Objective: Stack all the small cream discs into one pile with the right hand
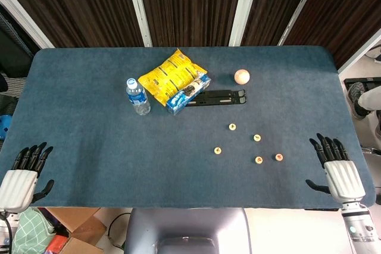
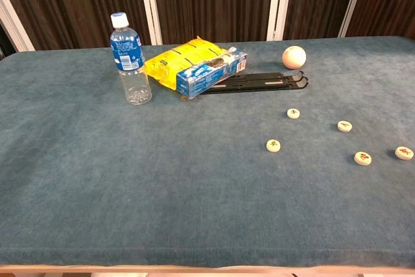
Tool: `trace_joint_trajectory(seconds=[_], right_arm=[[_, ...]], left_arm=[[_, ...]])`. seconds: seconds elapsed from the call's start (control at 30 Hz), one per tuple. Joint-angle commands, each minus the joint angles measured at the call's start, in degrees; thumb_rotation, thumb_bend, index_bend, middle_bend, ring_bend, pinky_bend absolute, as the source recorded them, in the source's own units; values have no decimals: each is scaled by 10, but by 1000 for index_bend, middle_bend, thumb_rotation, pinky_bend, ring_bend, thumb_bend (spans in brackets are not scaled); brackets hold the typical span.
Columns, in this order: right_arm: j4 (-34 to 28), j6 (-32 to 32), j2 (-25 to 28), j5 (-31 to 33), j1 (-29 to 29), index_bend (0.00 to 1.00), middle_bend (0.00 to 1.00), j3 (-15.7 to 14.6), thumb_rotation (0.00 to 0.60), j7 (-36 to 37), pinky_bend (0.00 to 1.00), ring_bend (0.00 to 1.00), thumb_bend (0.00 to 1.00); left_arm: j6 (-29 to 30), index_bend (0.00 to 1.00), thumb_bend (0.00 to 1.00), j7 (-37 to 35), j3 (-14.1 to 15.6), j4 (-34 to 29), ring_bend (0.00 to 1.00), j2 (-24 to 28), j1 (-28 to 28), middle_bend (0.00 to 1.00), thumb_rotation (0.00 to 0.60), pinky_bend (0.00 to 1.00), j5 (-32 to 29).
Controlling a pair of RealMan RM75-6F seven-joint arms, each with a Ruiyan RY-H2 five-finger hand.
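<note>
Several small cream discs with red or dark marks lie apart on the blue table right of centre: one at the back [image 1: 232, 127] [image 2: 294, 113], one further right [image 1: 257, 137] [image 2: 345, 126], one on the left [image 1: 218, 150] [image 2: 273, 145], one near the front [image 1: 259, 160] [image 2: 363, 158] and one rightmost [image 1: 278, 157] [image 2: 404, 153]. None is stacked. My right hand [image 1: 338, 168] moves open above the table's front right corner, well right of the discs. Above the front left corner my left hand [image 1: 24, 171] hovers open. The chest view shows neither hand.
A water bottle [image 1: 138, 96] [image 2: 131, 60], a yellow snack bag [image 1: 171, 74] [image 2: 175, 64], a blue box [image 1: 187, 92] [image 2: 211, 71] and a black folding stand [image 1: 217, 97] [image 2: 256, 82] sit at the back centre. A peach ball [image 1: 241, 76] [image 2: 294, 57] lies behind the discs.
</note>
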Motion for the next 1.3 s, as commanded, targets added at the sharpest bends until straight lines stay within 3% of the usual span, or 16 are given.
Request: trace_joint_trajectory(seconds=[0.03,0.17,0.4,0.63,1.0,1.3], right_arm=[[12,-23,-10,-8,17,0,0,0,600,6,0,0,0],[31,-107,-25,-14,76,56,0,7,600,23,0,0,10],[105,-241,-77,-38,180,356,0,8,600,67,0,0,181],[203,-267,-156,-59,216,538,0,-10,600,84,0,0,256],[275,-262,-185,-43,221,555,0,-19,600,114,0,0,360],[290,-272,-194,-29,229,585,0,-23,600,112,0,0,448]], left_arm=[[-4,0,352,-2,0,1,0,0,-1,0,600,76,-3],[-1,0,352,-6,-2,-2,0,2,-1,0,600,76,-4],[15,0,351,3,-12,-9,0,6,9,0,600,85,-22],[27,0,351,-3,-16,-22,0,15,17,0,600,90,-30],[38,0,351,-7,-14,-26,0,20,23,0,600,91,-21],[38,0,351,-10,-14,-25,0,22,24,0,600,91,-19]])
